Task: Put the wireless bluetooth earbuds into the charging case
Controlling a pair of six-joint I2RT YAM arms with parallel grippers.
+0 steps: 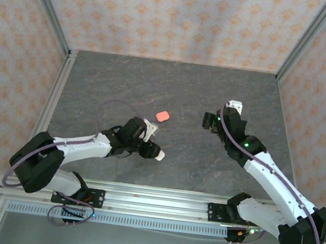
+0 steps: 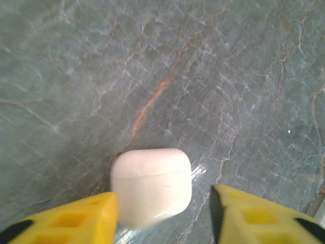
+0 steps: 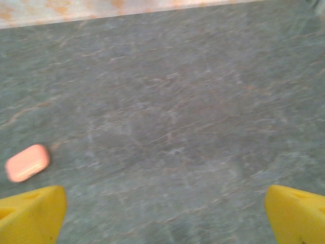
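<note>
White glossy pebble-shaped case (image 2: 151, 185), lid closed, framed by left end effector (image 2: 163, 201)

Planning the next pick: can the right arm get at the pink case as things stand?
Probably yes. The right gripper is open, and the pink case lies on bare table off to its left with nothing between them. The gripper would need to shift sideways first.

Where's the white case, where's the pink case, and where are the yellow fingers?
white charging case (image 2: 151, 187): left wrist view, just below its seam.
pink charging case (image 1: 163, 115): top external view, middle of its top.
left gripper's yellow fingers (image 2: 66, 221): left wrist view, top face of the picture-left finger.
</note>
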